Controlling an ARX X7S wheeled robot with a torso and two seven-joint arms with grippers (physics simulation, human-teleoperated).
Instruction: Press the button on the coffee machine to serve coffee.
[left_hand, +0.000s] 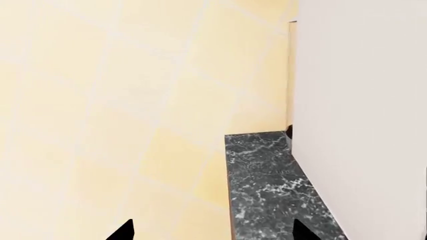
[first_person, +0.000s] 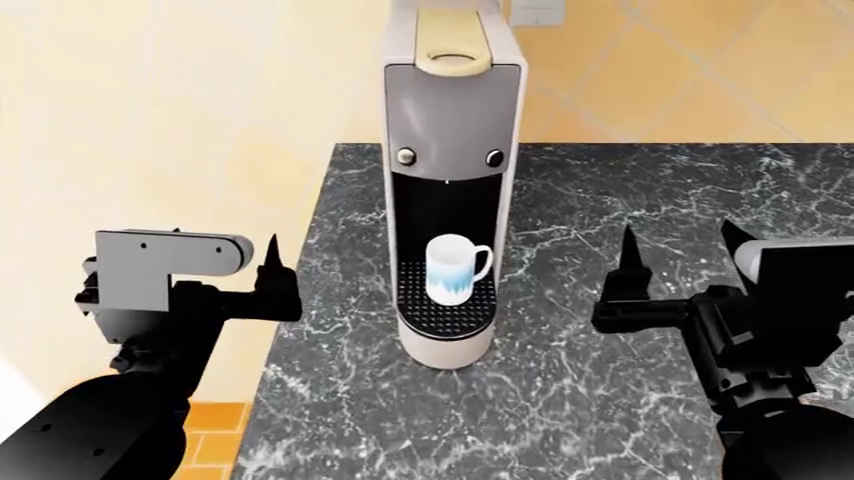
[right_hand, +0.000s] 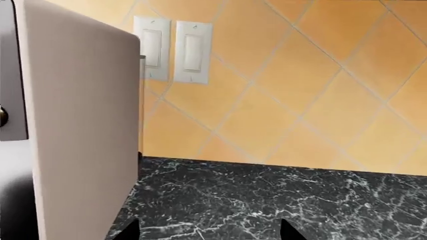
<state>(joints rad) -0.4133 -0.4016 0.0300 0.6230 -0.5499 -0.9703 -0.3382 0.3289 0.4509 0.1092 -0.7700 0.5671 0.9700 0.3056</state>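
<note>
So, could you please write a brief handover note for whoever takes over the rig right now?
Left end effector: open, holding nothing, off the counter's left edge beside the coffee machine.
Right end effector: open, holding nothing, over the marble counter to the machine's right.
A white and blue mug stands on the drip tray under the spout.
Done: mug in place. Left: neither end effector touches the machine; a front button is yet to be pressed.
</note>
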